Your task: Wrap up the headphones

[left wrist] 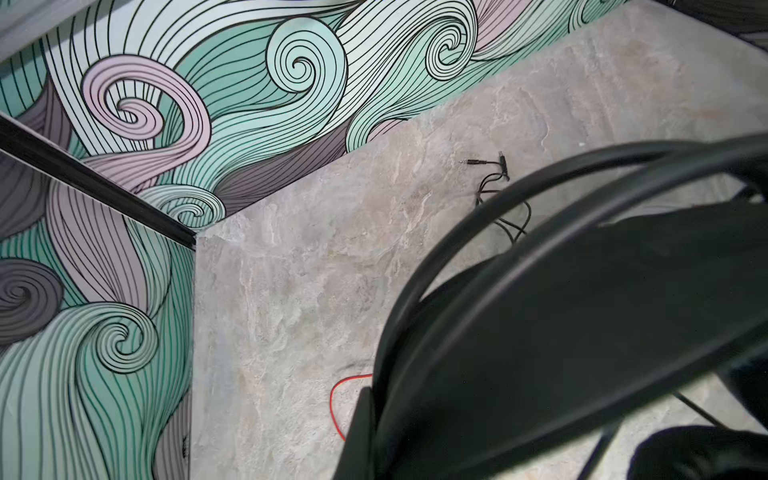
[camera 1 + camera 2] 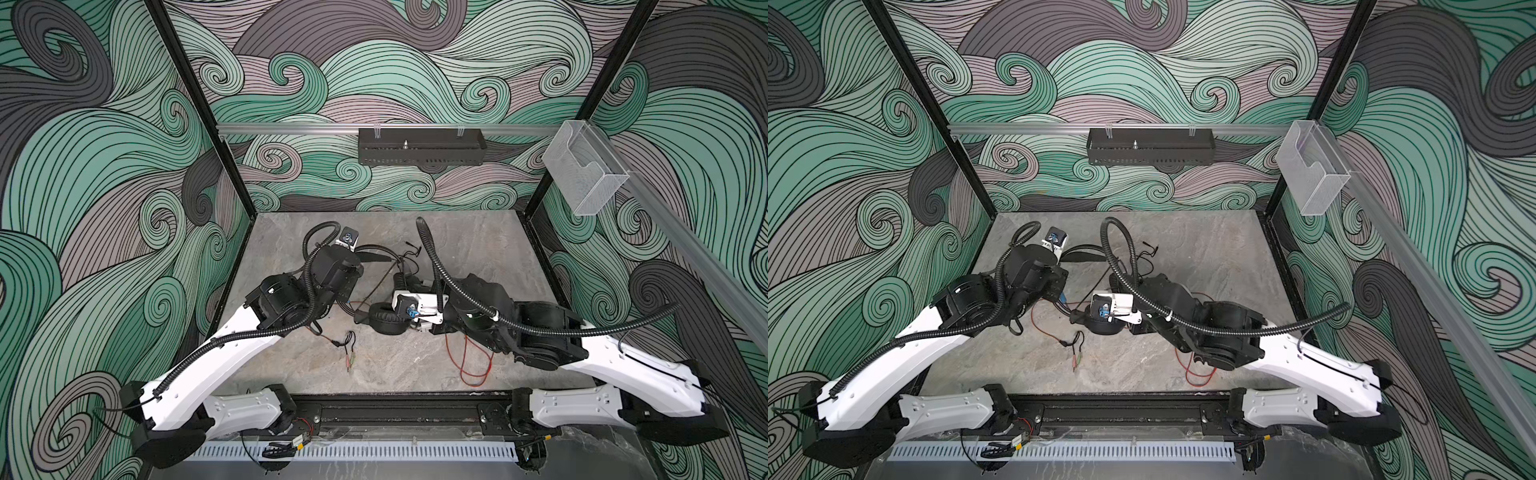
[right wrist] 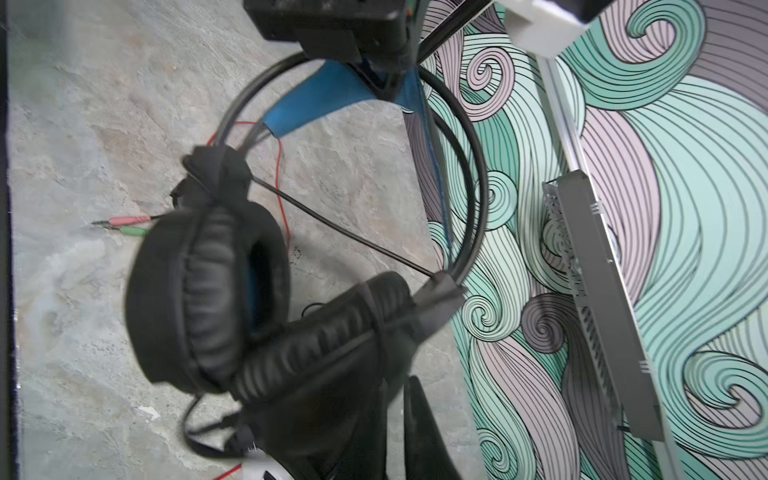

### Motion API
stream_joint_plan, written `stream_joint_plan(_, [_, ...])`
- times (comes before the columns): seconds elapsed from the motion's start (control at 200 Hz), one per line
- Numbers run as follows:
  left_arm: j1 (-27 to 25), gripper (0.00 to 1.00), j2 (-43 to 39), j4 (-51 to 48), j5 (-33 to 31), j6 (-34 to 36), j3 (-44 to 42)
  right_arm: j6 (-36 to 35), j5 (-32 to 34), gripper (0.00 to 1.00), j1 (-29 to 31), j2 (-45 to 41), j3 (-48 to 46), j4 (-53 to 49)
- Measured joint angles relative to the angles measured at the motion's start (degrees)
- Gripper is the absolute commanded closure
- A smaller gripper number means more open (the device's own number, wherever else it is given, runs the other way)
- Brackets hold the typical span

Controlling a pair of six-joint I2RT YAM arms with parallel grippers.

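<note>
The left end effector (image 3: 376, 68) is clamped together on the blue-lined headband (image 3: 316, 99) of the black headset (image 3: 208, 291); its two earcups (image 3: 324, 345) hang below that end effector, right in front of the right end effector (image 3: 411, 407); the right one's jaws stand slightly apart; a red cable (image 2: 469, 365) lies looped on the tabletop (image 2: 478, 249) behind the right end effector, beneath its arm.

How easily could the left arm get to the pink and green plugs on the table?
Probably yes: the plugs lie uncovered on the table near that arm. But the left gripper is shut on the black headset at its headband, so it would have to let go first.
</note>
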Motion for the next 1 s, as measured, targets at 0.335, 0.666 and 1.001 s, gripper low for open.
stream_joint_plan(0.335, [-0.04,1.0,0.02,-3.69,0.9,3.21,1.92,-3.61,5.18,0.75,0.79,-0.68,-0.55,1.66])
stream_joint_plan(0.666, [0.74,1.0,0.07,-8.04,5.77,-7.69,8.2,16.09,-4.42,0.26,-7.91,-12.61,-10.91,6.86])
stream_joint_plan(1.001, [3.41,1.0,3.5,-17.22,11.65,-15.65,23.39,25.92,-19.74,0.2,-11.58,-25.73,-17.07,8.26])
